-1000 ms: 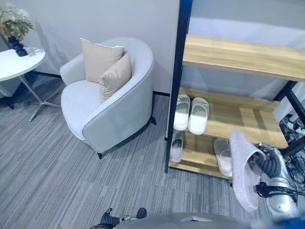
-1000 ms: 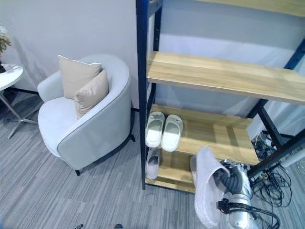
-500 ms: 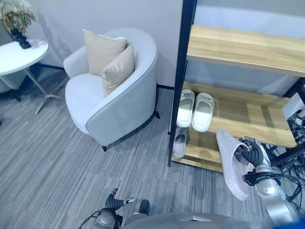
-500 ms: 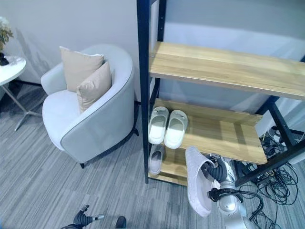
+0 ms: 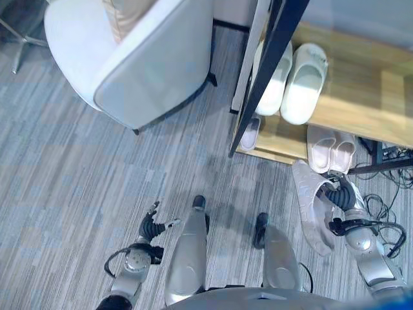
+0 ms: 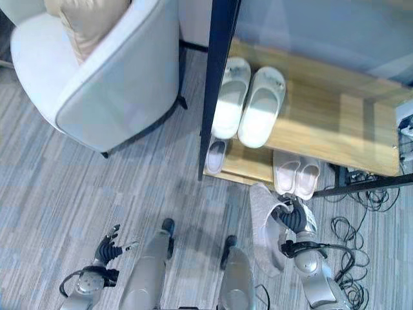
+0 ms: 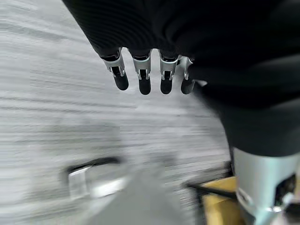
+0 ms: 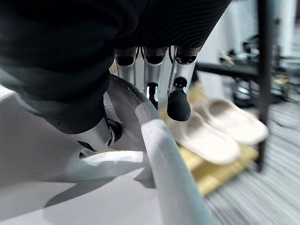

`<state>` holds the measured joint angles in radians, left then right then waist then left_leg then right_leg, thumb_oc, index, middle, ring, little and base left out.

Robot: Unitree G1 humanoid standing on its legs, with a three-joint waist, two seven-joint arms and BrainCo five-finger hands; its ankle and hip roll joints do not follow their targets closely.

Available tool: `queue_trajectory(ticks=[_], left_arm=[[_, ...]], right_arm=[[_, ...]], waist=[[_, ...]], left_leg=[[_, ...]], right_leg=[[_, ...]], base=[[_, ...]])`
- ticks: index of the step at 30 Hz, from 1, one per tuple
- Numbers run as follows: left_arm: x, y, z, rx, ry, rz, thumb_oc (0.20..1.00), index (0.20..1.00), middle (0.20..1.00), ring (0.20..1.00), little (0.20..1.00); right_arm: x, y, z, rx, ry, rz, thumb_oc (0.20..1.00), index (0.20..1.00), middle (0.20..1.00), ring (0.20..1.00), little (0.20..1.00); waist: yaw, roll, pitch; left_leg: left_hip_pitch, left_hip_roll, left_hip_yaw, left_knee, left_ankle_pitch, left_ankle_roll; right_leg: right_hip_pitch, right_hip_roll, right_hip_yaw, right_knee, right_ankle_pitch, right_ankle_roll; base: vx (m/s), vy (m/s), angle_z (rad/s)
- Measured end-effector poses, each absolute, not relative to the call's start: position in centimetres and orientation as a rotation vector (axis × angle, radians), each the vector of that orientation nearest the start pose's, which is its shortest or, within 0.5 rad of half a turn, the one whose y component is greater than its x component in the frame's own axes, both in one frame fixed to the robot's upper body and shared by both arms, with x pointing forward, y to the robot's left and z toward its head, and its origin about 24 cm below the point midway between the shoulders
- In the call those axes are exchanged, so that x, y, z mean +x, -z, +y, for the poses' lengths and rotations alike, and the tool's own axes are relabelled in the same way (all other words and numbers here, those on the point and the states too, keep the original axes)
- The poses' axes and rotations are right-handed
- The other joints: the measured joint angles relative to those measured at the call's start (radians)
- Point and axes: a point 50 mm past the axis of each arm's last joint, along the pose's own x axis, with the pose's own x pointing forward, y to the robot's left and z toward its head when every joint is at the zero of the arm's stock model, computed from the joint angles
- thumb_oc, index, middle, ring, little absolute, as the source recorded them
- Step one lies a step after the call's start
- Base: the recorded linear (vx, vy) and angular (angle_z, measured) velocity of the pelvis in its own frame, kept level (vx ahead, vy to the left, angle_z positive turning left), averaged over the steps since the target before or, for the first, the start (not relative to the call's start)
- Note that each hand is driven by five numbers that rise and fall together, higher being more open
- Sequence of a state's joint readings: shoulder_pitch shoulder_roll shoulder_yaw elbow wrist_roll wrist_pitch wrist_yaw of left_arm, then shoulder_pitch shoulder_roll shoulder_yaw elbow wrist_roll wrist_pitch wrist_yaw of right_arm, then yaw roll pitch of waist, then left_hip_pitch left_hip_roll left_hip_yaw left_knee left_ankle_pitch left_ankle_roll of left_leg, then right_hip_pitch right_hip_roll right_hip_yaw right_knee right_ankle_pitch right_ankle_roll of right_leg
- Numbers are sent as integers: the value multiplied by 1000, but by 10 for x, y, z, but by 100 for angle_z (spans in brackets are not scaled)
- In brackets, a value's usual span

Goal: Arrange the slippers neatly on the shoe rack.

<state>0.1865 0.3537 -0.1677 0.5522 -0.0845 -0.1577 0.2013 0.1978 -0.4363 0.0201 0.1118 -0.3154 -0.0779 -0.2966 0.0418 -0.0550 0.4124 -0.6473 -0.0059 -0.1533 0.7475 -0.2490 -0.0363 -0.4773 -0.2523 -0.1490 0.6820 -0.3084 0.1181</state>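
Observation:
My right hand (image 5: 340, 197) is low by the rack's front right, shut on a white slipper (image 5: 308, 201) that hangs sole-out above the floor. In the right wrist view its fingers (image 8: 178, 101) curl round the slipper's strap (image 8: 161, 143). The wooden shoe rack (image 5: 361, 106) carries a white pair (image 5: 293, 81) on its middle shelf. On the bottom shelf lie one grey slipper (image 5: 250, 134) and a pale pink pair (image 5: 332, 150), which also shows past the right hand (image 8: 220, 126). My left hand (image 5: 152, 226) hangs open over the carpet at lower left, holding nothing.
A light grey armchair (image 5: 142, 71) stands left of the rack's dark front post (image 5: 274, 51). Loose cables (image 6: 364, 223) lie on the floor at the rack's right end. Grey striped carpet (image 5: 64, 181) stretches in front.
The camera has tipped down, so the whole picture has shifted and the floor and left hand have come into view. My right hand still holds the white slipper.

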Motion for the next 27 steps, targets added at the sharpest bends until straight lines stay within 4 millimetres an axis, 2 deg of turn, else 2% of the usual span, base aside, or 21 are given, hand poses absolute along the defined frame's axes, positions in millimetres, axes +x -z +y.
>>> queue_trajectory(ticks=[2,3,5,9,11,13,15,16,17,18,19,21,22,24,25,27], left_arm=[[158,81,242,342,-161,547,1000,1000,1000,1000,1000],[165,71,244,338,-166,495,1000,1000,1000,1000,1000],[180,57,244,332,-179,417,1000,1000,1000,1000,1000],[193,38,238,312,-178,311,1000,1000,1000,1000,1000],[207,19,232,270,-173,215,1000,1000,1000,1000,1000],[224,3,228,258,-181,137,1000,1000,1000,1000,1000],[232,-10,225,254,-180,68,1000,1000,1000,1000,1000],[236,-11,222,247,-177,62,1000,1000,1000,1000,1000],[245,12,224,277,-205,136,1000,1000,1000,1000,1000],[257,42,225,352,-208,331,1000,1000,1000,1000,1000],[265,34,219,334,-204,290,1000,1000,1000,1000,1000],[279,1,214,279,-217,108,1000,1000,1000,1000,1000],[283,-8,213,266,-221,67,1000,1000,1000,1000,1000],[284,-12,219,274,-251,54,1000,1000,1000,1000,1000],[283,-11,221,269,-261,59,1000,1000,1000,1000,1000],[277,-10,223,254,-279,57,1000,1000,1000,1000,1000]], right_arm=[[203,-12,-253,-776,229,116,200,200,200,200,200],[206,-16,-252,-786,234,85,200,200,200,200,200],[218,-28,-250,-789,260,24,200,200,200,200,200],[228,-53,-245,-809,289,-105,200,200,200,200,200],[236,-76,-254,-864,314,-189,200,200,200,200,200],[242,-92,-258,-892,375,-251,200,200,200,200,200],[245,-109,-267,-951,427,-310,200,200,200,200,200],[249,-112,-266,-950,441,-322,200,200,200,200,200],[263,-103,-265,-984,426,-298,200,200,200,200,200],[287,-94,-263,-1058,362,-240,200,200,200,200,200],[293,-104,-260,-1066,374,-283,200,200,200,200,200],[295,-130,-262,-1084,420,-396,200,200,200,200,200],[297,-141,-267,-1097,449,-424,200,200,200,200,200],[298,-159,-280,-1101,544,-463,200,200,200,200,200],[299,-160,-280,-1094,558,-467,200,200,200,200,200],[299,-158,-278,-1095,549,-469,200,200,200,200,200]], waist=[[10,3,17],[20,5,22],[24,4,27],[26,12,35],[26,17,35],[19,20,34],[9,26,28],[4,24,28],[0,24,-9],[6,31,-62],[-5,46,-104],[-23,50,-107],[-22,51,-106],[-26,59,-100],[-22,59,-94],[-22,60,-50]], left_leg=[[-82,-15,-23,129,-64,7],[-177,-19,-37,243,-93,12],[-282,-35,-50,319,-103,6],[-392,-48,-77,386,-103,-8],[-517,-52,-78,496,-127,-10],[-597,-62,-77,576,-146,-9],[-670,-69,-75,662,-167,-12],[-680,-72,-77,675,-167,-15],[-690,-70,-69,707,-186,4],[-711,-66,-61,758,-209,24],[-778,-67,-62,813,-227,24],[-882,-85,-60,898,-231,24],[-930,-91,-53,958,-243,26],[-1016,-99,-48,1099,-286,11],[-1039,-102,-46,1120,-286,6],[-1052,-104,-45,1178,-299,6]], right_leg=[[-70,-13,0,155,-81,-4],[-164,-17,8,295,-153,-38],[-269,-37,3,403,-198,-35],[-390,-41,1,509,-226,-52],[-518,-49,24,630,-258,-70],[-602,-50,47,718,-282,-73],[-673,-65,68,807,-312,-82],[-684,-65,73,818,-313,-80],[-702,-61,88,832,-316,-88],[-729,-45,110,874,-319,-86],[-785,-47,119,925,-339,-77],[-890,-47,149,1015,-350,-69],[-941,-49,171,1082,-362,-75],[-1026,-49,229,1225,-421,-53],[-1050,-48,238,1249,-424,-42],[-1071,-42,261,1312,-436,-53]], base=[[-14,-89,31],[-91,-57,43],[-36,-45,32],[-45,-1,12],[6,14,-7],[21,20,-7],[66,55,-2],[80,66,-7],[40,39,-37],[43,38,-40],[51,49,-29],[63,52,-1],[51,28,-9],[38,39,-7],[41,51,0],[42,37,-7]])
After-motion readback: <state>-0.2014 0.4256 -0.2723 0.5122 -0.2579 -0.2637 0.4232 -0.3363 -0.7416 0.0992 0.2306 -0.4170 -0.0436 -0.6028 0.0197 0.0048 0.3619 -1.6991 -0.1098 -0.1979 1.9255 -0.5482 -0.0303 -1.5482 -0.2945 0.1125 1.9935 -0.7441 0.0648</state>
